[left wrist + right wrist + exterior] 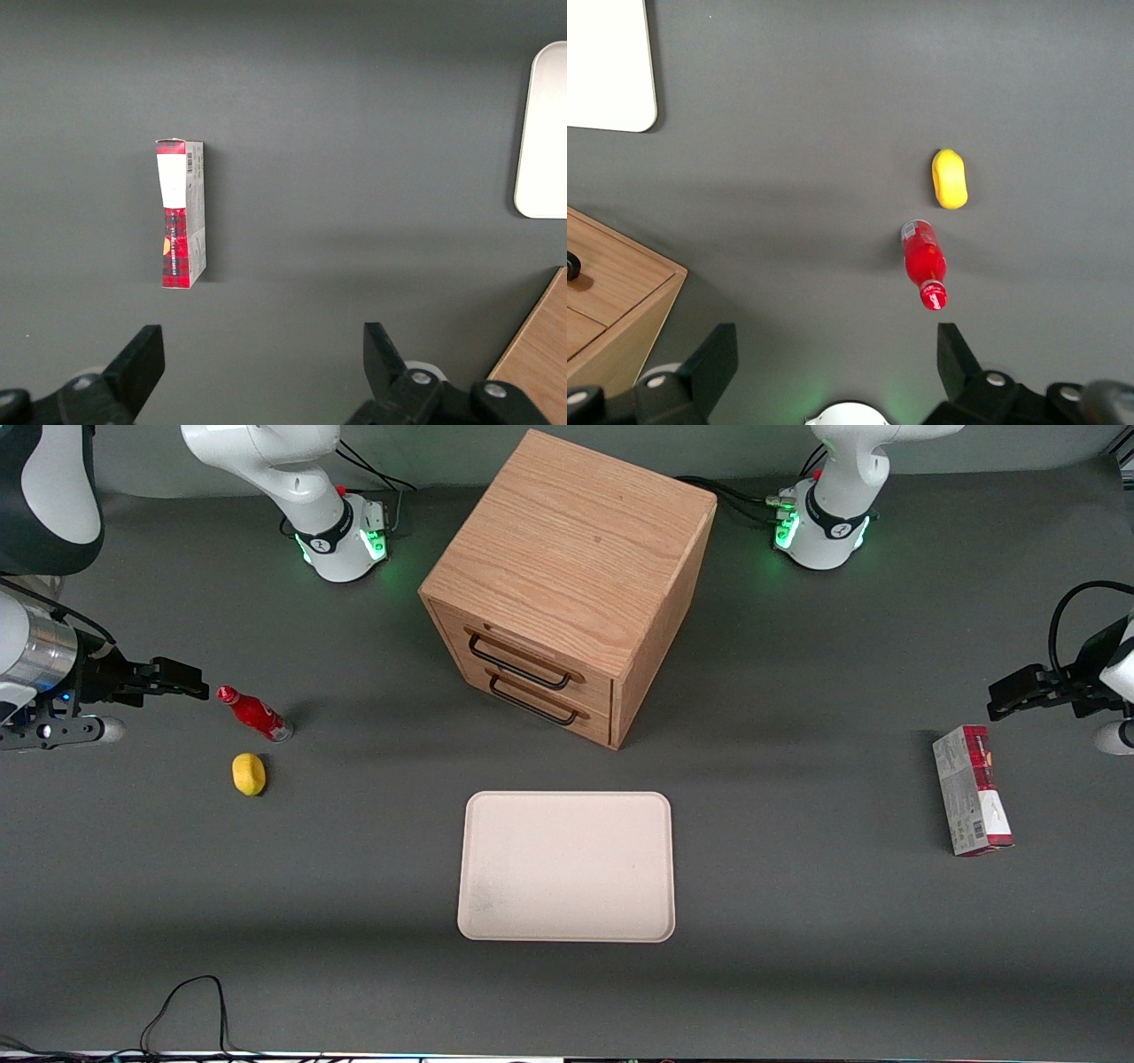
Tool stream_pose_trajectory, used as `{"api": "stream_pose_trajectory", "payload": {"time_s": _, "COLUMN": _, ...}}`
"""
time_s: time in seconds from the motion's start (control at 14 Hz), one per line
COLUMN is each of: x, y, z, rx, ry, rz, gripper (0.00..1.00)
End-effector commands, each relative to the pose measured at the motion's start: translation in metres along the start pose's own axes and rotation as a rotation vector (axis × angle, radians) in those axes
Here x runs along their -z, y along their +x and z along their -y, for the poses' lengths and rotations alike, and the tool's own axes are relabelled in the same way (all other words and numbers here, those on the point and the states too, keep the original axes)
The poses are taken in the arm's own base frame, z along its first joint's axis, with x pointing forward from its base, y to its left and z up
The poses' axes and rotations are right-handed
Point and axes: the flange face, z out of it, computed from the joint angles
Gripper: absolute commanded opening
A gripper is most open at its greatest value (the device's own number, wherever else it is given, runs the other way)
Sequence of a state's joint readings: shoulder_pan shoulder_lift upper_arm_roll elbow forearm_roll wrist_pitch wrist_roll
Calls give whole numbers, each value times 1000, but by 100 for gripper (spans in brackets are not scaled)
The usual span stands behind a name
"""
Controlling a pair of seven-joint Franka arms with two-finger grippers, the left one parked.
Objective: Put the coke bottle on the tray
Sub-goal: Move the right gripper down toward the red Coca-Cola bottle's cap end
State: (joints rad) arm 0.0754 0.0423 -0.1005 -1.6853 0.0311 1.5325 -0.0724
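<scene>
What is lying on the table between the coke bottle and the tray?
Only bare table. In the front view, nothing lies between the coke bottle and the tray; the lemon sits beside the bottle, nearer the camera. The open gripper hovers near the cap.

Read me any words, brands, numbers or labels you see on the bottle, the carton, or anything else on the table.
No text can be read.
Coke bottle: white lettering, too small to read.
Red-and-grey carton: print and a barcode, too blurred to read.
Lemon, tray, wooden drawer cabinet: no markings seen.
The gripper hangs open beside the bottle's cap, holding nothing.
</scene>
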Motion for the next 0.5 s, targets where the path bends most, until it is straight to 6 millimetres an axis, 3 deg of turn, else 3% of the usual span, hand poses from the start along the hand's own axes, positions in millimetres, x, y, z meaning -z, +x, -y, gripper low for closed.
{"api": "stream_pose_trajectory", "payload": {"time_s": 0.0, "x": 9, "y": -10, "z": -1, "rx": 9, "ry": -12, "rz": 10, "gripper": 100}}
{"api": "stream_pose_trajectory", "payload": {"time_s": 0.14, "x": 11, "y": -30, "z": -7, "rx": 30, "ry": -25, "rz": 9, "gripper": 100}}
{"api": "stream_pose_trajectory", "payload": {"time_s": 0.29, "x": 9, "y": -64, "z": -14, "rx": 73, "ry": -62, "rz": 7, "gripper": 100}}
{"api": "stream_pose_trajectory", "payload": {"time_s": 0.36, "x": 5, "y": -76, "z": -21, "rx": 93, "ry": -61, "rz": 0, "gripper": 100}}
{"api": "stream_pose_trajectory", "payload": {"time_s": 0.43, "x": 2, "y": -86, "z": -44, "rx": 93, "ry": -63, "rz": -7, "gripper": 100}}
